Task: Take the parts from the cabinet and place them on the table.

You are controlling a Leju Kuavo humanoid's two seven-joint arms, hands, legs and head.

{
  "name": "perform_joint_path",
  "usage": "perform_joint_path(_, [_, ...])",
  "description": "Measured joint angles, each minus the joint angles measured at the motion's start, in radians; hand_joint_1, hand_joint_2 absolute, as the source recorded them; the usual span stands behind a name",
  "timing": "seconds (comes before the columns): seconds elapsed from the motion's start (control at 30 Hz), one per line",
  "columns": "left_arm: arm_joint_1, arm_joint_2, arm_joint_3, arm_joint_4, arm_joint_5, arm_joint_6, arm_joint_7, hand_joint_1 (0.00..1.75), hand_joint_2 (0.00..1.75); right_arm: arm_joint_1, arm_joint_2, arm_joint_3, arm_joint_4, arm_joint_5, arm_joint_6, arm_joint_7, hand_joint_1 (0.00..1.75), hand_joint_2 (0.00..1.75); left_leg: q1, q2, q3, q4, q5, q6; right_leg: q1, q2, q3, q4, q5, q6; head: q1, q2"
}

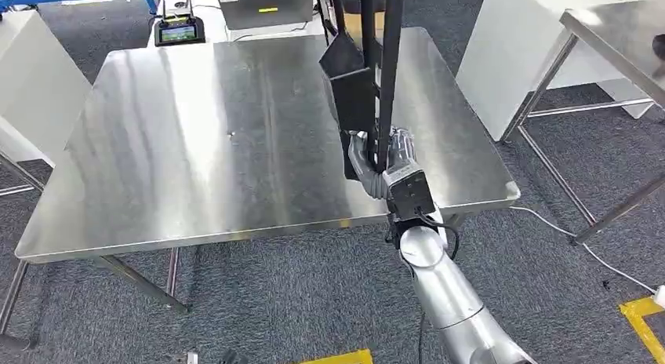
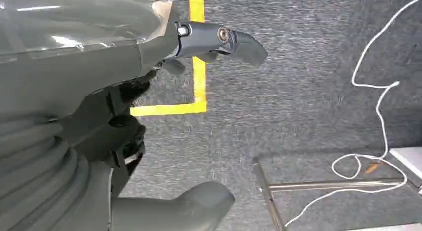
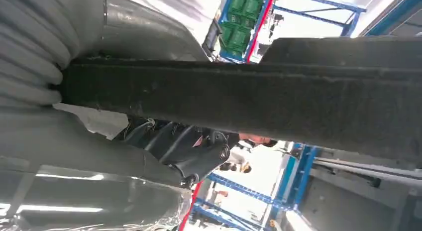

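My right hand (image 1: 386, 161) grips a long black metal part (image 1: 367, 62) near its lower end, holding it upright over the right side of the steel table (image 1: 196, 144). The part rises past the top of the head view and has a black angled bracket partway up. In the right wrist view the same black part (image 3: 278, 104) runs as a thick bar across the picture, with my fingers (image 3: 184, 149) curled around it. My left hand (image 2: 124, 121) hangs over grey carpet, its fingers apart and nothing in it.
A small device with a screen (image 1: 179, 30) stands at the table's far edge. A second steel table (image 1: 619, 34) and a white cabinet (image 1: 517, 42) stand to the right. A white cable (image 1: 580, 242) and yellow floor tape (image 1: 643, 321) lie on the carpet.
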Motion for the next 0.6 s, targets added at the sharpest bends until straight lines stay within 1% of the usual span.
perform_joint_path(0.03, [0.002,0.000,0.000,0.000,0.001,0.000,-0.001,0.00,1.75,-0.001,0.000,0.000,0.000,-0.001,0.001,0.000,1.75,1.75,-0.003,-0.005,0.013,-0.005,0.013,0.011,0.000,-0.002,-0.001,-0.005,-0.004,0.008,0.000,0.000])
perform_joint_path(0.07, [0.004,0.001,0.001,0.000,0.003,0.000,-0.002,0.00,1.75,0.003,0.000,0.001,0.000,-0.001,0.002,0.000,1.75,1.75,-0.005,-0.006,0.015,-0.013,0.007,0.019,0.007,-0.002,0.011,0.007,0.002,0.017,0.001,0.000])
perform_joint_path(0.1, [0.005,0.001,0.001,0.000,0.006,0.000,-0.002,0.00,1.75,0.002,0.000,0.001,0.000,-0.002,0.002,0.000,1.75,1.75,-0.004,-0.006,0.026,-0.016,0.005,0.025,0.010,-0.003,0.021,0.002,0.003,0.019,0.000,0.000])
perform_joint_path(0.13, [0.005,-0.001,0.001,0.000,0.008,0.000,-0.003,0.00,1.75,0.002,-0.002,0.000,0.000,-0.002,0.003,0.000,1.75,1.75,0.006,-0.009,0.054,-0.034,0.006,0.031,0.012,-0.002,0.006,0.026,-0.006,0.022,0.001,0.000])
perform_joint_path(0.17, [0.003,-0.002,0.002,0.000,0.008,-0.001,-0.004,0.00,1.75,-0.002,-0.002,0.001,0.001,-0.002,0.004,0.000,1.75,1.75,0.001,-0.011,0.067,-0.039,0.002,0.036,0.012,-0.001,-0.017,0.083,-0.009,0.022,0.000,0.000])
perform_joint_path(0.2, [0.001,-0.002,0.002,0.000,0.008,-0.001,-0.004,0.00,1.75,-0.007,-0.002,0.001,0.001,-0.003,0.004,-0.001,1.75,1.75,0.001,-0.011,0.073,-0.039,-0.003,0.043,0.009,0.000,-0.058,0.152,-0.021,0.020,0.003,0.000])
perform_joint_path(0.23, [0.000,-0.002,0.002,0.000,0.009,-0.001,-0.004,0.00,1.75,-0.007,-0.002,0.001,0.001,-0.003,0.004,-0.001,1.75,1.75,0.001,-0.013,0.077,-0.039,-0.009,0.045,0.008,0.000,-0.107,0.222,-0.042,0.017,0.003,0.000])
perform_joint_path(0.27, [0.001,-0.002,0.002,0.000,0.009,-0.001,-0.004,0.00,1.75,-0.003,-0.003,0.001,0.002,-0.003,0.005,-0.001,1.75,1.75,0.000,-0.015,0.084,-0.039,-0.017,0.048,0.008,0.000,-0.162,0.290,-0.076,0.015,0.004,0.000])
perform_joint_path(0.3, [0.002,-0.002,0.002,0.000,0.009,-0.001,-0.003,0.00,1.75,0.000,-0.004,0.001,0.004,-0.003,0.006,0.000,1.75,1.75,0.000,-0.020,0.091,-0.038,-0.024,0.046,0.008,0.000,-0.196,0.320,-0.092,0.015,0.004,0.000])
perform_joint_path(0.33, [0.003,-0.002,0.002,0.000,0.009,-0.001,-0.003,0.00,1.75,0.001,-0.006,0.001,0.006,-0.003,0.006,0.000,1.75,1.75,0.000,-0.024,0.100,-0.038,-0.032,0.044,0.008,0.000,-0.209,0.308,-0.085,0.025,0.004,0.000])
perform_joint_path(0.37, [0.003,-0.002,0.002,0.000,0.009,-0.001,-0.003,0.00,1.75,0.001,-0.009,0.001,0.007,-0.003,0.006,0.000,1.75,1.75,0.000,-0.027,0.112,-0.037,-0.041,0.042,0.007,0.000,-0.202,0.254,-0.056,0.035,0.004,0.000])
perform_joint_path(0.4, [0.003,-0.002,0.002,0.000,0.009,-0.001,-0.003,0.00,1.75,0.000,-0.009,0.001,0.007,-0.003,0.006,0.000,1.75,1.75,0.001,-0.030,0.125,-0.035,-0.053,0.038,0.004,0.000,-0.178,0.169,-0.002,0.051,0.004,0.000])
perform_joint_path(0.43, [0.003,-0.003,0.002,0.000,0.009,-0.001,-0.003,0.00,1.75,-0.001,-0.009,0.001,0.007,-0.003,0.006,0.000,1.75,1.75,0.002,-0.030,0.137,-0.031,-0.064,0.033,0.001,0.000,-0.151,0.078,0.060,0.060,0.004,0.000])
perform_joint_path(0.47, [0.003,-0.002,0.002,0.000,0.009,-0.001,-0.003,0.00,1.75,-0.001,-0.010,0.001,0.008,-0.003,0.006,0.000,1.75,1.75,-0.001,-0.030,0.140,-0.028,-0.077,0.027,-0.002,-0.003,-0.138,0.012,0.121,0.064,0.005,0.000])
perform_joint_path(0.5, [0.003,-0.002,0.002,0.000,0.009,-0.001,-0.002,0.00,1.75,-0.003,-0.010,0.002,0.010,-0.003,0.007,0.000,1.75,1.75,-0.004,-0.032,0.147,-0.022,-0.086,0.021,0.008,-0.004,-0.139,0.010,0.086,0.033,0.004,0.000])
perform_joint_path(0.53, [0.001,-0.002,0.002,0.000,0.010,-0.001,-0.001,0.00,1.75,-0.003,-0.008,0.002,0.011,-0.003,0.008,0.000,1.75,1.75,-0.007,-0.029,0.142,-0.022,-0.092,0.014,0.010,-0.003,-0.124,0.014,0.100,0.022,0.002,0.000])
perform_joint_path(0.57, [0.002,-0.002,0.002,0.000,0.010,-0.002,-0.001,0.00,1.75,-0.003,-0.008,0.002,0.011,-0.003,0.008,0.000,1.75,1.75,-0.006,-0.029,0.146,-0.016,-0.093,0.011,0.008,-0.001,-0.128,0.012,0.101,0.012,0.003,0.000])
perform_joint_path(0.6, [0.002,-0.002,0.002,0.000,0.010,-0.001,-0.001,0.00,1.75,-0.005,-0.010,0.001,0.011,-0.003,0.008,0.001,1.75,1.75,-0.005,-0.028,0.147,-0.016,-0.094,0.010,0.008,0.000,-0.124,0.012,0.100,0.009,0.002,0.000])
